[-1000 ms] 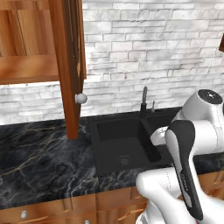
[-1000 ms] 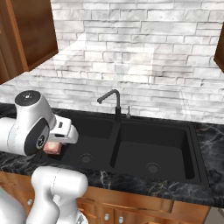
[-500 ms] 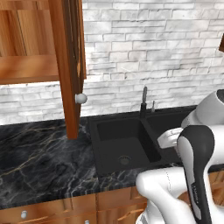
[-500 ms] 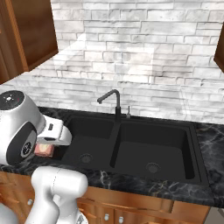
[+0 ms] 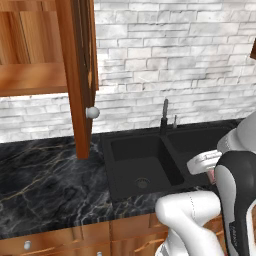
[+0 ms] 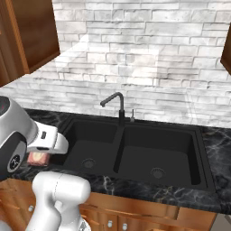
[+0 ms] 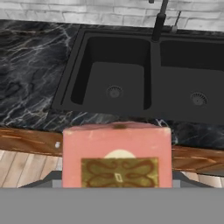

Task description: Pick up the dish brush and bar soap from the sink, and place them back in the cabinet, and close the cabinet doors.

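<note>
1. The black marble counter (image 5: 45,185) runs along the white brick wall (image 6: 149,58); its right end is blocked in the left base view by the robot's own white arm.
2. The cabinet (image 5: 30,75) hangs at upper left, cut off by the top and left edges of the left base view. Its wooden shelf (image 5: 30,80) looks bare as far as I can see, though most of the inside lies out of the picture.
3. One of the cabinet doors (image 5: 77,75) stands swung out, edge-on toward me, with its round silver knob (image 5: 92,112) low on the edge. Another door (image 6: 34,34) shows at upper left in the right base view, cropped at the top.
4. The sink (image 6: 135,149) has two dark basins, each with a round drain. Both basins look bare in the hand view; the dish brush is nowhere I can make out, and black on black would be hard to spot anyway.
5. The faucet (image 6: 118,106) rises behind the divider between the basins.
6. The gripper (image 6: 39,159) hangs in front of the counter edge, left of the sink, largely hidden behind the arm's big joint.
7. The bar soap (image 7: 117,155) sits clamped in it, out of the sink; the finger tips themselves are covered by the block, whose lower part is cut off.
</note>
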Controlling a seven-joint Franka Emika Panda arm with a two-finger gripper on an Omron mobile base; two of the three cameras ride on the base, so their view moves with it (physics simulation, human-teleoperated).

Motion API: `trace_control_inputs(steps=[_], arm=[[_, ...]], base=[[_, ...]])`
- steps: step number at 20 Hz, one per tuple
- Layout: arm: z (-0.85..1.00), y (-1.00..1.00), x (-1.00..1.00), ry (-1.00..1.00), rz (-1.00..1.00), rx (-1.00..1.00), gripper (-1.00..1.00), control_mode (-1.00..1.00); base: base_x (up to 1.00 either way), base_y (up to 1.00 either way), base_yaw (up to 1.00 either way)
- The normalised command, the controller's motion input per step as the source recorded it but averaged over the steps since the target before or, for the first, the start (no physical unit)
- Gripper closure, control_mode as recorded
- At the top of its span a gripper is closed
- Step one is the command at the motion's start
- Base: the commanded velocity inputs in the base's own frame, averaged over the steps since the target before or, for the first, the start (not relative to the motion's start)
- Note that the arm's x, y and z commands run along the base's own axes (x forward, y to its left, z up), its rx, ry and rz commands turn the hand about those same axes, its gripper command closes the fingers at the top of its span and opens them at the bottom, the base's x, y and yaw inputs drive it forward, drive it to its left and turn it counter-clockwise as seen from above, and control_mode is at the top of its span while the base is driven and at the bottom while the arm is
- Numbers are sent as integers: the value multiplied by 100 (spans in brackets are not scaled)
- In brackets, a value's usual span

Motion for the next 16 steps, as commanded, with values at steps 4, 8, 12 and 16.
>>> trace_control_inputs(steps=[4, 8, 12, 16], arm=[[9, 0, -1, -1, 0, 0, 100, 100], [0, 0, 0, 0, 0, 0, 100, 100], [0, 0, 0, 0, 0, 0, 100, 100], [0, 0, 0, 0, 0, 0, 100, 100]], base=[[-2, 0, 0], [-24, 0, 0], [-64, 0, 0], [-79, 0, 0]])
